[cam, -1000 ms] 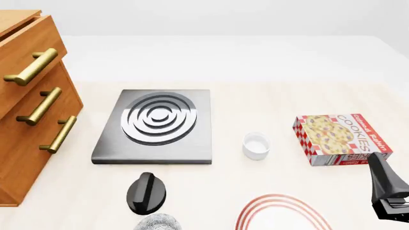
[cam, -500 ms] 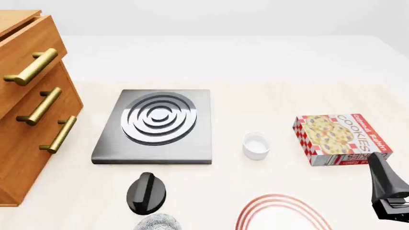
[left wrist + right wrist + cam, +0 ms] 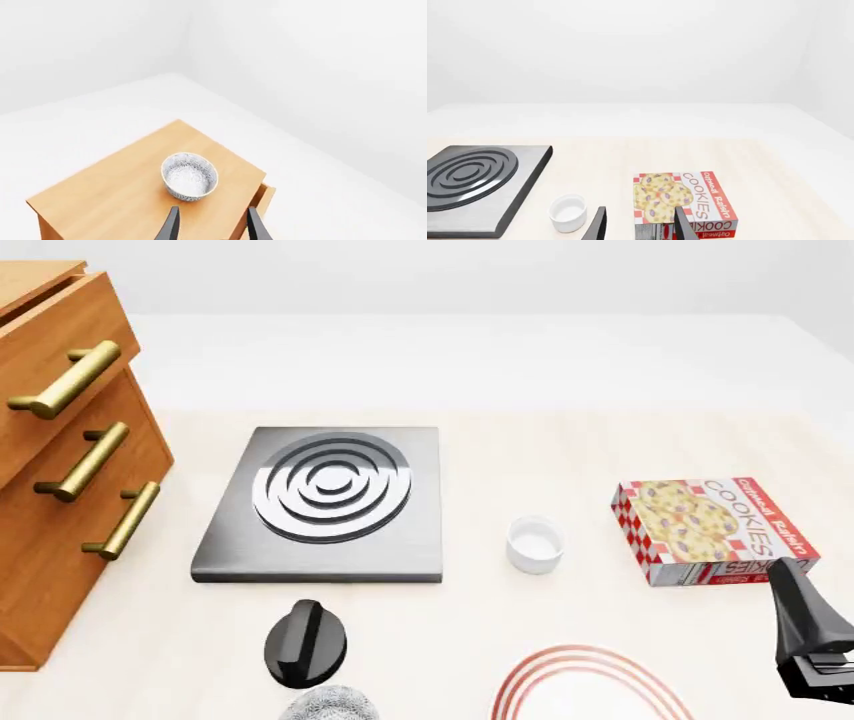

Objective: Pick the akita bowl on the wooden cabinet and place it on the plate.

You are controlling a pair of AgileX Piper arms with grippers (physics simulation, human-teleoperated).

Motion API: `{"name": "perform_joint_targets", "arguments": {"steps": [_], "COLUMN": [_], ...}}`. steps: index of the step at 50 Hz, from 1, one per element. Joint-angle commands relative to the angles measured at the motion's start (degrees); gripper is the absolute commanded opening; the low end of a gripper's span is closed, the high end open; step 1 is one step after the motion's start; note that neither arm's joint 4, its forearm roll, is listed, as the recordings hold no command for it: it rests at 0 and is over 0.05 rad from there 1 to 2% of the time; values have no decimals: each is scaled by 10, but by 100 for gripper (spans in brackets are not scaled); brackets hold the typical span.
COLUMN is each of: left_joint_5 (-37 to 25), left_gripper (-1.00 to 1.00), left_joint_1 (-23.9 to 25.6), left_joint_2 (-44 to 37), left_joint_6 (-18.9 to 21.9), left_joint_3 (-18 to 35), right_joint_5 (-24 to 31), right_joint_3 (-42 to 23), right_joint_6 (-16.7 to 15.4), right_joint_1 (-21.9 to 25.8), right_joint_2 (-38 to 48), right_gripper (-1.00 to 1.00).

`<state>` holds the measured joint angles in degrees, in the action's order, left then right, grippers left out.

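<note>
Nothing has moved — left pincer (image 3: 210,227) gapes above akita bowl (image 3: 190,176).

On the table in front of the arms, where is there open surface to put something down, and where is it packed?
Free: between the stove slab and the cookie box, apart from the small white cup, and the far table beyond them. Crowded: the near edge, with black knob, speckled bowl and plate.

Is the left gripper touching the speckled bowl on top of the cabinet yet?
Apart. In the left wrist view, bare wooden cabinet top shows between the left gripper fingertips and the akita bowl.
</note>
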<state>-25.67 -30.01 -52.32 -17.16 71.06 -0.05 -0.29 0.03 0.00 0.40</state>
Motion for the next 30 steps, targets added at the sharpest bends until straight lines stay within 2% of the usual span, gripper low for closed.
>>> {"name": "perform_joint_targets", "arguments": {"steps": [1,30], "left_joint_5": [13,34], "left_gripper": [100,100], "left_joint_1": [-29,-72], "left_joint_2": [-31,-86], "left_joint_6": [-10,-43], "left_joint_3": [9,4], "right_joint_5": [0,0], "right_joint_3": [0,0], "right_joint_6": [0,0], "right_joint_1": [0,0], "right_joint_2": [0,0], "right_gripper": [100,100]}}
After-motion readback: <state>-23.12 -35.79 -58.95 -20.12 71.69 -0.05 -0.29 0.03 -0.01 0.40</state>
